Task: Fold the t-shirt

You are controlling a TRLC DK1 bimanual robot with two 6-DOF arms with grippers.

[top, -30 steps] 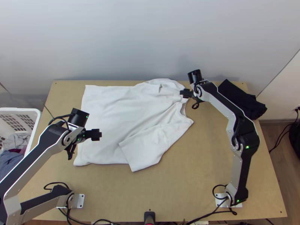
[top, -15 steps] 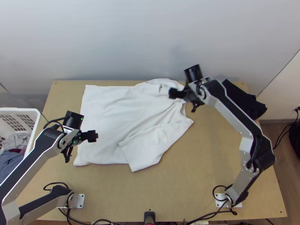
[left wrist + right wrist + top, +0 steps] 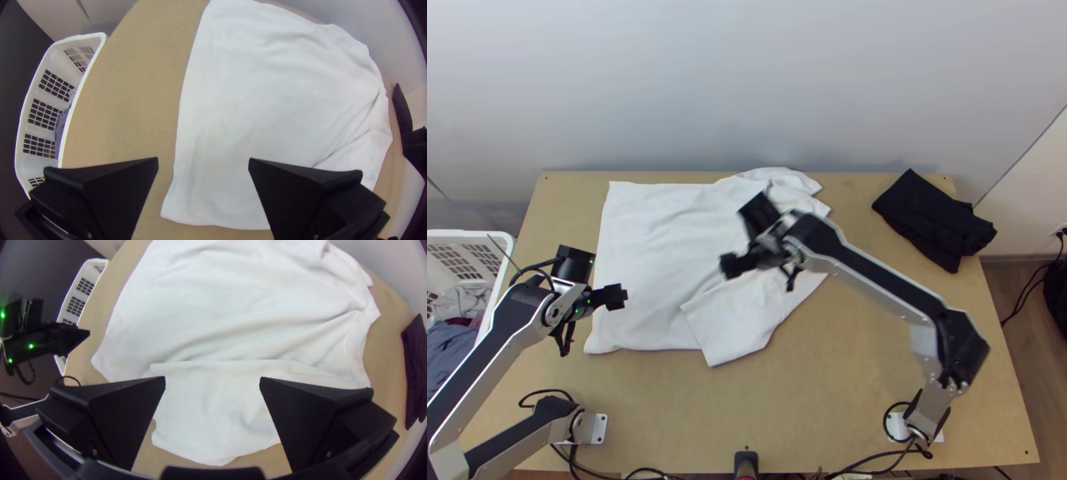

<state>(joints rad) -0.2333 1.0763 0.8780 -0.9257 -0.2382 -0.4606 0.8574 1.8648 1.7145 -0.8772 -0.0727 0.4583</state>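
Sleeve (image 3: 735, 328) is judged folded onto the shirt (image 3: 655, 240), body folds are left undone, and left gripper (image 3: 203, 158) and right gripper (image 3: 213, 378) are found wide open, empty.

Beyond the far edge of the light wooden table (image 3: 827, 392) rises a smooth pale grey wall (image 3: 747, 80). To the table's right stands a whiter wall (image 3: 1039, 184) bearing a socket (image 3: 1058, 232), above a grey skirting board (image 3: 1015, 260) and brown wood-look floor (image 3: 1027, 344); soft, even light falls across the table.
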